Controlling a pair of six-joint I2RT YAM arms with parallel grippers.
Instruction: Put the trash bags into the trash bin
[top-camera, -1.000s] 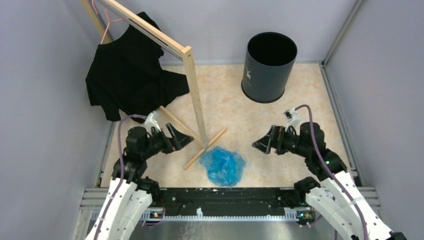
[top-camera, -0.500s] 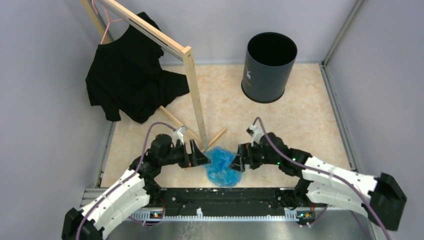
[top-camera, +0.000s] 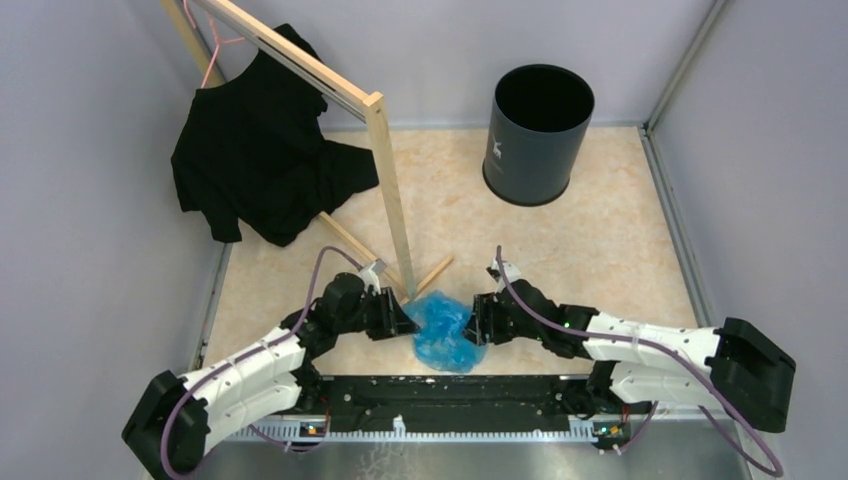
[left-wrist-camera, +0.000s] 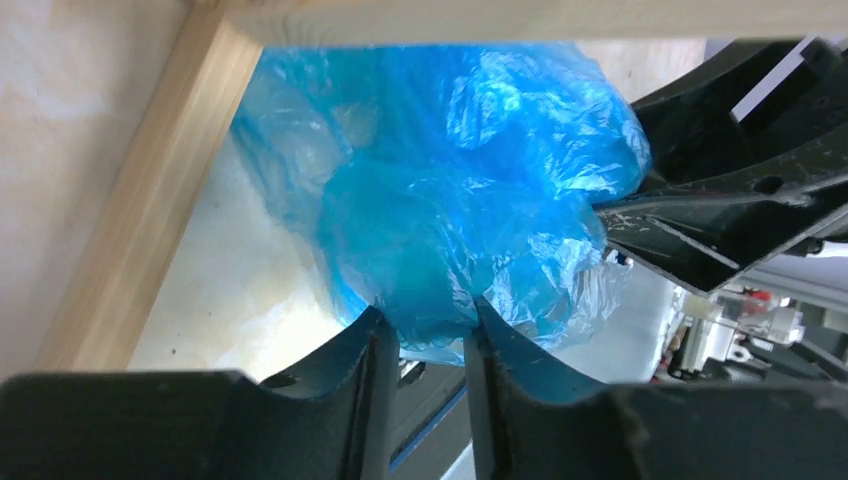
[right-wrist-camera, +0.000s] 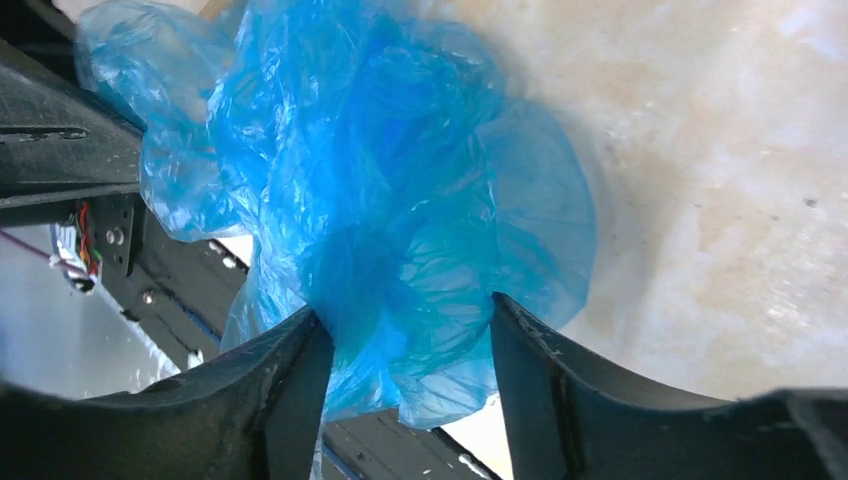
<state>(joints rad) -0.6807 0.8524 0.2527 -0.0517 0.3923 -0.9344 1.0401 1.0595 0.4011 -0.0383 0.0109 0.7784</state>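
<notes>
The crumpled light-blue trash bag (top-camera: 445, 330) lies on the beige floor near the front edge, between my two grippers. My left gripper (top-camera: 408, 322) presses in from the left; in the left wrist view its jaws (left-wrist-camera: 430, 318) pinch a fold of the trash bag (left-wrist-camera: 450, 180). Opposite it, my right gripper (top-camera: 476, 322) comes in from the right. In the right wrist view that gripper (right-wrist-camera: 410, 310) stands wider, with the trash bag (right-wrist-camera: 380, 180) bulging between both fingers and touching them. The dark trash bin (top-camera: 538, 135) stands upright at the back right, far from the bag.
A wooden rack (top-camera: 390, 190) rises just behind the bag, its foot bars (top-camera: 410, 283) touching the bag's left side. A black garment (top-camera: 260, 160) hangs from it at the back left. Grey walls close in both sides, and a black rail runs along the front.
Both arms swung inward and down from either side to the bag. Both grippers, open before, are closing onto the bag's plastic.
</notes>
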